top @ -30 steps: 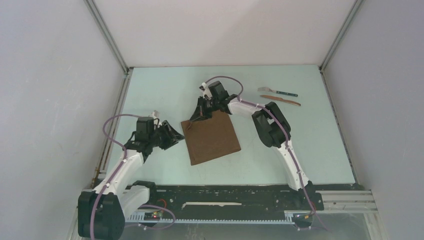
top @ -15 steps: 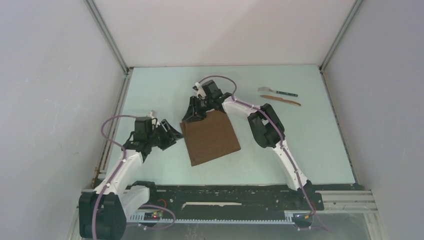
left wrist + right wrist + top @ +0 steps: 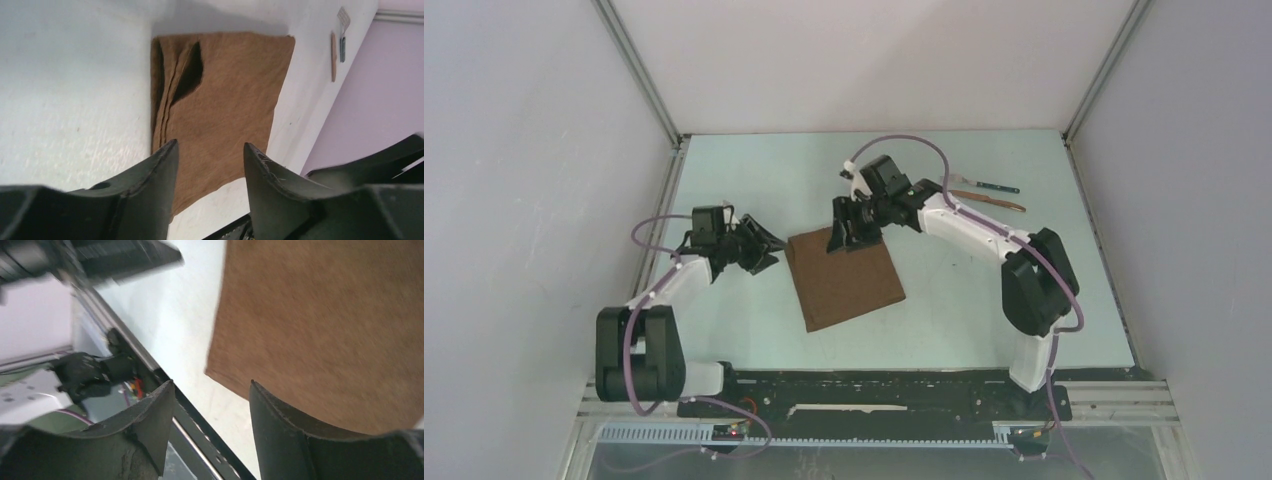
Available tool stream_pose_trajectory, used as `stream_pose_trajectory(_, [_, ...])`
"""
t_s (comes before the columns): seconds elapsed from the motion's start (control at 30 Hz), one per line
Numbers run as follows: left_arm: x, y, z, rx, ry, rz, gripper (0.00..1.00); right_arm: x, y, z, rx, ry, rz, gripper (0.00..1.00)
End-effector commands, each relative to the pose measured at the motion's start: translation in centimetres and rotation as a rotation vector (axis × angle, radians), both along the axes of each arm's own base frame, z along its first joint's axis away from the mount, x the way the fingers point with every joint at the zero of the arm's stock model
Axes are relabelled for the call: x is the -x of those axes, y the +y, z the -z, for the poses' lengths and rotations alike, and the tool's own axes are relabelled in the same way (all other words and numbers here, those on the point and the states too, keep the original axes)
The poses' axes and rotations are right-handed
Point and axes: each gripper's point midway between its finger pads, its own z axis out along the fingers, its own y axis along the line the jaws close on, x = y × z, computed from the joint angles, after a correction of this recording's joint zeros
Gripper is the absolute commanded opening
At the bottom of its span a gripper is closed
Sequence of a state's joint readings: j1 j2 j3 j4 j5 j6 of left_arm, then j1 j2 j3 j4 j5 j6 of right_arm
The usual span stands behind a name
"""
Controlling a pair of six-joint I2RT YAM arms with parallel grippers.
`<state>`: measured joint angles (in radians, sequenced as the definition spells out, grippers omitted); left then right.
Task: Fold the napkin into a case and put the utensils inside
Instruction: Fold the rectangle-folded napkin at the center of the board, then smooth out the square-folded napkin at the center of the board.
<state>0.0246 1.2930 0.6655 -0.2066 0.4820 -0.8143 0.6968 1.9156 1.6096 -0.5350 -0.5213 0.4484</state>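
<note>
The dark-brown napkin lies folded flat in the middle of the table, its layered edge with a gaping fold on the left side. My left gripper hangs just left of it, open and empty. Over the napkin's far edge my right gripper is open with nothing between its fingers. The utensils lie at the far right: a silver-headed one with a dark teal handle and a reddish-brown knife-like stick, both also small in the left wrist view.
The black rail with the arm bases runs along the near edge. Grey walls with metal corner posts close in the table on three sides. The right arm's elbow stands to the right of the napkin.
My right gripper opened, let go of the napkin's far corner and drew back to the right, its elbow swinging out right. The left arm shifted slightly toward the far side.
</note>
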Motion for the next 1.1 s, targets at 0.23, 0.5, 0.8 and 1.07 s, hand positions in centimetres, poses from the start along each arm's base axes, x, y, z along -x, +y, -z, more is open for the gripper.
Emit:
stream_pose_trajectory(0.23, [-7.4, 1.0, -1.0, -0.186, 0.033, 0.186, 0.62, 3.7, -6.9, 6.9, 0.140, 0.065, 0.070, 0.63])
stream_pose_trajectory(0.5, [-7.4, -1.7, 1.9, -0.215, 0.090, 0.414, 0.56, 4.6, -5.6, 6.7, 0.109, 0.057, 0.041, 0.61])
stream_pose_trajectory(0.8, [-7.2, -1.1, 3.4, -0.263, 0.118, 0.427, 0.39, 6.5, -1.0, 7.0, 0.171, -0.155, -0.038, 0.63])
stream_pose_trajectory(1.07, [-7.5, -0.7, 3.7, -0.284, 0.126, 0.413, 0.37, 8.6, 3.0, 8.3, 0.369, -0.282, -0.121, 0.54])
